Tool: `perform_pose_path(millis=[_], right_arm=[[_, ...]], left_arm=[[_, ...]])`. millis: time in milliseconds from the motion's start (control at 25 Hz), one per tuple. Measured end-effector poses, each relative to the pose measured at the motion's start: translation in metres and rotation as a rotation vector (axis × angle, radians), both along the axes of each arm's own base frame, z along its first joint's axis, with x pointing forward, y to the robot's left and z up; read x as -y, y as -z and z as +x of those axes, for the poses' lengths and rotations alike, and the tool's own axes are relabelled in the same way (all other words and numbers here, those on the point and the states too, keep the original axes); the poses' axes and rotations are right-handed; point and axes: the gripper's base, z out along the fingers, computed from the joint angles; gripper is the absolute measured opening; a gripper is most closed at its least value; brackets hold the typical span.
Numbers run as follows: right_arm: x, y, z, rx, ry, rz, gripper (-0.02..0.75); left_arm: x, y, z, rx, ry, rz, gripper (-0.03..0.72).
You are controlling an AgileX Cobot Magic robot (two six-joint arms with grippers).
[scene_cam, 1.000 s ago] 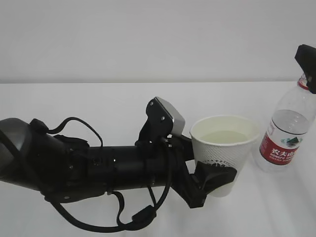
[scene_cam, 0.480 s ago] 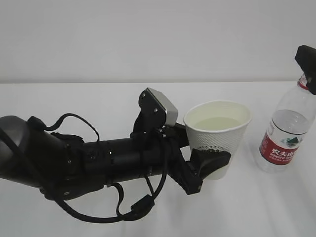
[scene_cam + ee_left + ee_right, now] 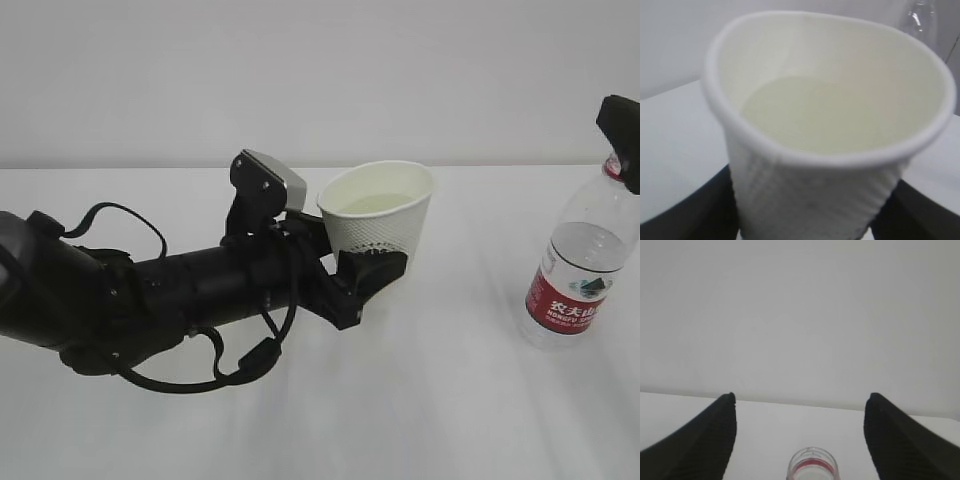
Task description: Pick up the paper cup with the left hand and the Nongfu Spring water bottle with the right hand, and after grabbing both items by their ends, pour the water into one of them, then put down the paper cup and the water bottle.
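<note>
My left gripper [image 3: 375, 272] is shut on the lower part of the white paper cup [image 3: 380, 215], which it holds upright. The cup [image 3: 830, 125] fills the left wrist view, with pale water [image 3: 815, 115] in its bottom and a black finger on each side of its dotted wall. The Nongfu Spring water bottle [image 3: 575, 270], partly full and uncapped, stands on the table at the right. My right gripper [image 3: 620, 125] sits at its neck. In the right wrist view its fingers [image 3: 800, 400] stand wide apart, and the bottle's open mouth [image 3: 812, 467] lies low between them, touching neither.
The white table [image 3: 450, 420] runs back to a plain white wall [image 3: 300, 80]. My bulky left arm with its looped cables [image 3: 150, 300] lies across the left half of the table.
My left arm has carried the cup left and back, away from the bottle. The bottle and my right gripper have stayed where they were.
</note>
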Motion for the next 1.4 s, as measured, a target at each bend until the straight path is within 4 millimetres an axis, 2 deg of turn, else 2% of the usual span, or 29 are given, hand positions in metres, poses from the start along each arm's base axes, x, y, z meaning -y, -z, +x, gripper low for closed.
perform_pose_path(millis=[400,960,1160,1400], right_arm=[[0.0,0.004,-0.001,-0.043,-0.004,-0.007,0.595],[0.0,0.004,-0.001,-0.043,-0.005,-0.008,0.595],[0.0,0.004,-0.001,-0.043,-0.005,-0.009,0.594],[0.0,0.004,-0.001,-0.043,-0.006,-0.01,0.594]], left_arm=[[-0.027,0.0,0.024,-0.003,-0.11,-0.006,0.511],[-0.058,-0.001,0.048,0.022,-0.225,0.004,0.51],[-0.081,0.002,0.058,0.014,-0.292,0.004,0.51],[-0.118,0.011,0.059,0.019,-0.423,-0.006,0.51]])
